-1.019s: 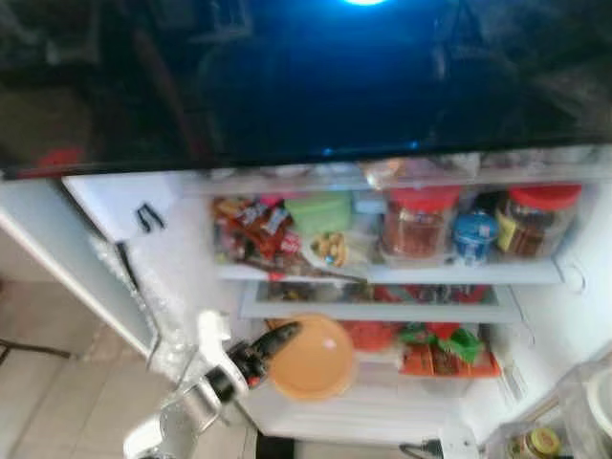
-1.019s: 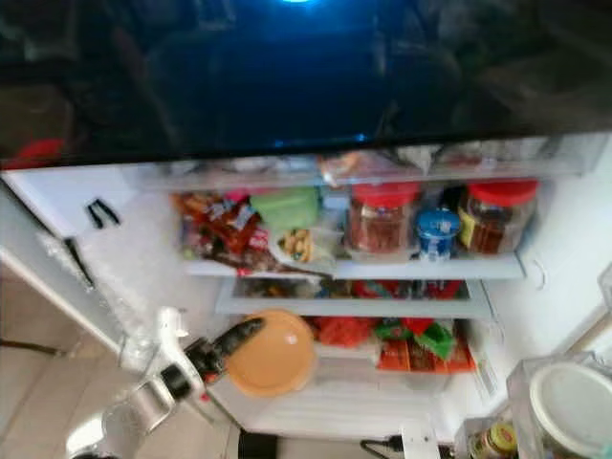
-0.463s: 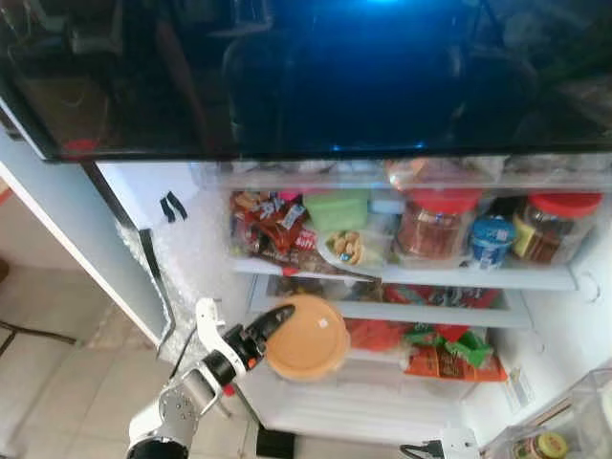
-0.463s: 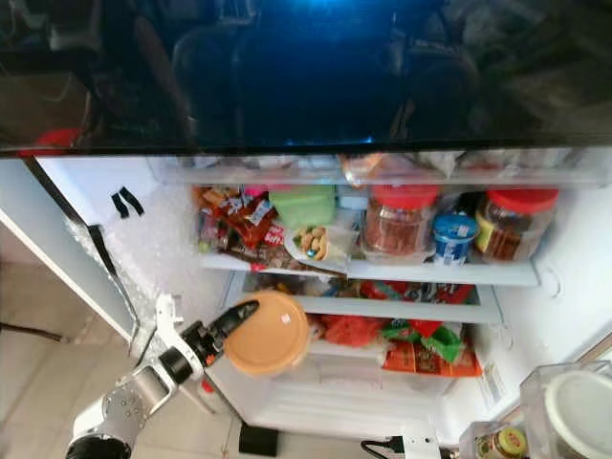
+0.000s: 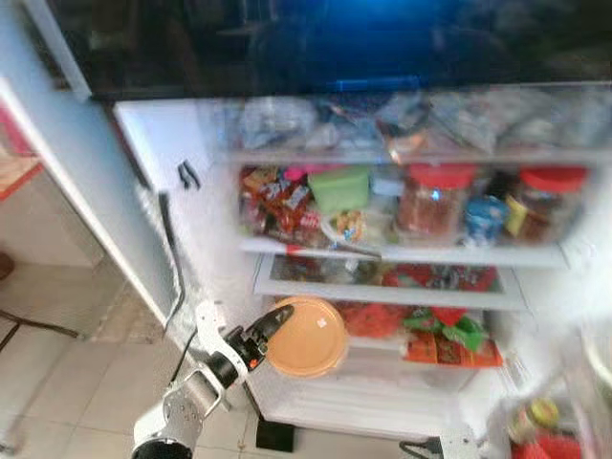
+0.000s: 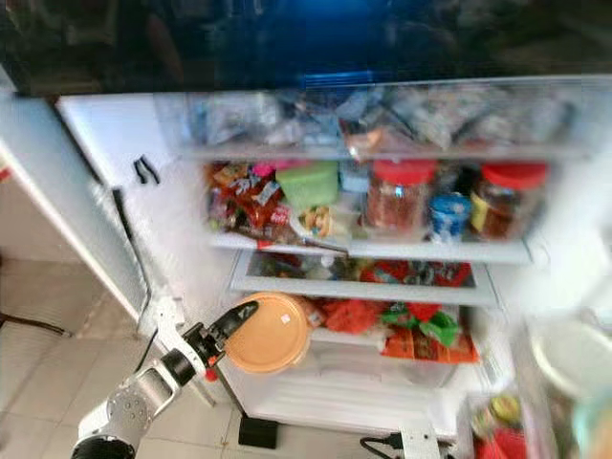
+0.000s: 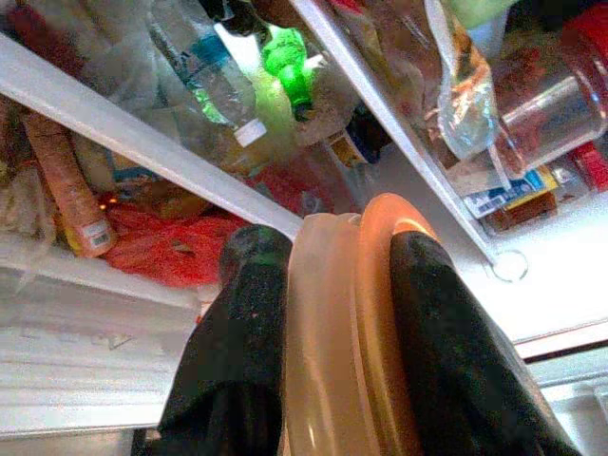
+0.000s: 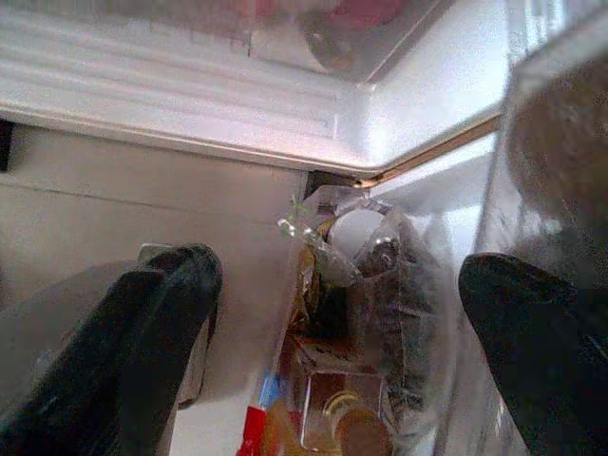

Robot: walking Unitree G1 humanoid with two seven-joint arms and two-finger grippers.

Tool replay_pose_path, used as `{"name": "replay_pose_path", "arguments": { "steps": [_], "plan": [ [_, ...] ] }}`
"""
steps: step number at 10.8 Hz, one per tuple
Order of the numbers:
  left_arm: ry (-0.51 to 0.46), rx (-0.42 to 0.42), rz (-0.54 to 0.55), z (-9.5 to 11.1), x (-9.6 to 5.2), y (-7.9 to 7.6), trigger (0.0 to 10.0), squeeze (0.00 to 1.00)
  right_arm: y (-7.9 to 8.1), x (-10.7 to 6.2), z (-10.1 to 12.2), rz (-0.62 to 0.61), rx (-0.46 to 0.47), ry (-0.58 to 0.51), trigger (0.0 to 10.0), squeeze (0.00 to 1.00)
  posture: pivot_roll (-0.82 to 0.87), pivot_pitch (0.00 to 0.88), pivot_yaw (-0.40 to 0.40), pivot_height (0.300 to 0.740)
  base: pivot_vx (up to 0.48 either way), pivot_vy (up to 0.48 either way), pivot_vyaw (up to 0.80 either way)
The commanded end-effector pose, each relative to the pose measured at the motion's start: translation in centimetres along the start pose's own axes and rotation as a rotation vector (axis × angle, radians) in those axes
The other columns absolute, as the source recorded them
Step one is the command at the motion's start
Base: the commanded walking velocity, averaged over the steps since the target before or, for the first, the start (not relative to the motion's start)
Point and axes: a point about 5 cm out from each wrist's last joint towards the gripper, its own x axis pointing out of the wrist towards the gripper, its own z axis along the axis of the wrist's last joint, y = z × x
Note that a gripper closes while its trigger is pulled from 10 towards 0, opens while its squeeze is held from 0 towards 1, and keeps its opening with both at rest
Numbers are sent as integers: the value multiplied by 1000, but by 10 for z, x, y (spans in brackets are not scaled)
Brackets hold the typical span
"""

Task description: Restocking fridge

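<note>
Clamped edge-on between my left gripper's (image 7: pixel 337 313) two black fingers is the round orange container (image 5: pixel 308 337), held up in front of the fridge's (image 5: pixel 382 251) lower shelves with its flat face turned toward me. Ahead and slightly right of it sits the crowded lower shelf (image 5: pixel 382 292); I think the free space is below, though blur hides it. My right gripper (image 8: pixel 323 313) hangs spread wide by the door bin.

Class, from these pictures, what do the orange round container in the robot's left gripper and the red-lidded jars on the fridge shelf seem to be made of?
The orange container, pinched by the left gripper, looks like matte plastic: even colour, a soft sheen, a moulded rim. The red-lidded jars have clear walls showing their contents, so glass or clear plastic; the blur leaves that open. Their lids look like plastic.
</note>
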Motion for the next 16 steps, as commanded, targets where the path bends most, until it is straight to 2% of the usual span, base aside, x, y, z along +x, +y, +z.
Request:
{"name": "replay_pose_path", "arguments": {
  "steps": [1,8,9,16],
  "plan": [
    [-28,14,-4,8,5,-2,10000,0,3,-2,-8,16,10,34,10000,0,-139,0,93,675,0,0,0],
    [-57,20,8,11,9,-3,10000,0,5,-2,-9,56,25,42,10000,0,-144,0,95,675,0,0,0],
    [-73,25,13,13,12,-3,10000,0,5,-2,-7,69,29,26,10000,0,-143,0,95,660,0,0,0],
    [-98,57,37,20,27,-5,10000,0,5,-2,-6,76,31,19,10000,0,-136,1,87,660,0,0,0]
  ]
}}
